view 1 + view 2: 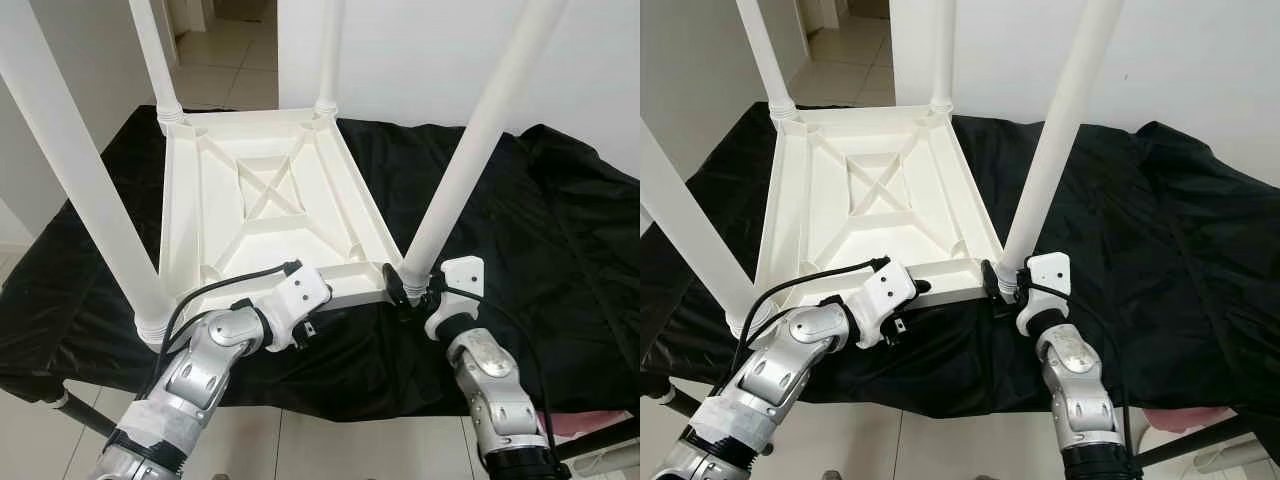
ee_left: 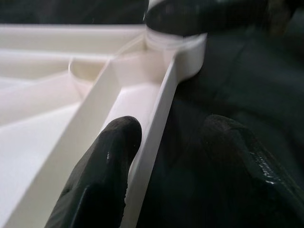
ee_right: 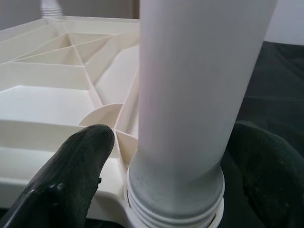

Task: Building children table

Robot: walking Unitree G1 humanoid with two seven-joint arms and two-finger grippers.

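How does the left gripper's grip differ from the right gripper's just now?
The left gripper straddles the near rim of the upturned white plastic tabletop; the right gripper straddles the base of the near right white leg. Both black-fingered grippers work the same near edge.

Four upright legs (image 1: pixel 470 150) fence the upturned tabletop (image 1: pixel 265 200) at its corners, ribs crossing its middle; open black cloth (image 1: pixel 560 230) lies along the counter's right edge.
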